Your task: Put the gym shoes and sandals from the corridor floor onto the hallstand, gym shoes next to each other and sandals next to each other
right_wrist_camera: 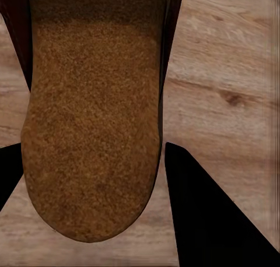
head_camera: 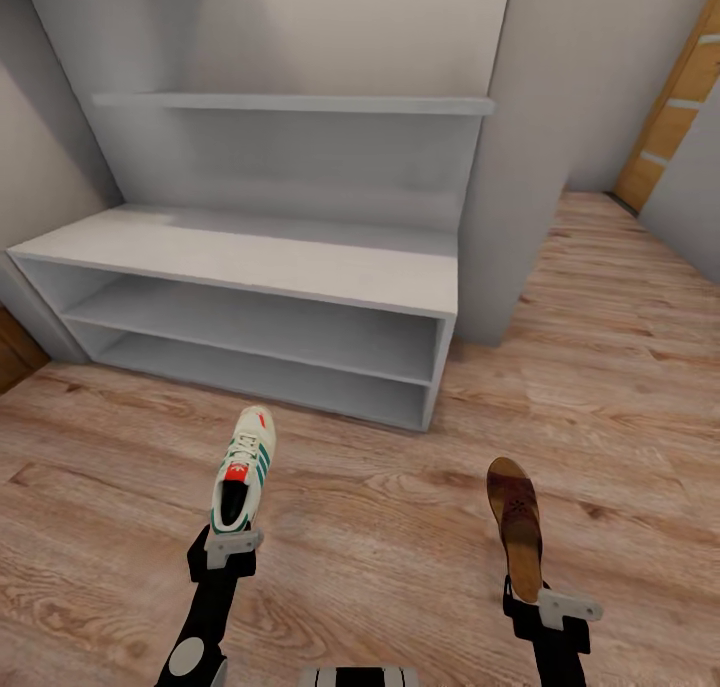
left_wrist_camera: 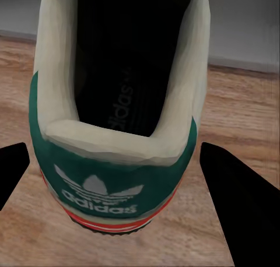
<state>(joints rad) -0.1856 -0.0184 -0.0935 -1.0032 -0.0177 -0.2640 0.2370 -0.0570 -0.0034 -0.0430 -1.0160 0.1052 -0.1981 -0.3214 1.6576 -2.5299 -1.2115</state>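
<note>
My left gripper (head_camera: 232, 543) is shut on the heel of one cream-white gym shoe (head_camera: 243, 465) with green stripes, its toe pointing at the hallstand (head_camera: 250, 252). In the left wrist view the green heel (left_wrist_camera: 111, 179) sits between the two black fingers (left_wrist_camera: 233, 203). One maroon sandal (head_camera: 514, 522) is held at its heel by my right gripper (head_camera: 540, 599), which is shut on it. Its tan footbed (right_wrist_camera: 93, 115) lies between that gripper's fingers (right_wrist_camera: 198, 208). Both are held over the corridor floor (head_camera: 380, 527), a short way in front of the rack.
The hallstand has a flat top, two open shelf levels and a floating shelf (head_camera: 290, 104) on its back panel. A grey wall column (head_camera: 510, 167) stands at its right end. A wooden door (head_camera: 670, 117) is at the far right.
</note>
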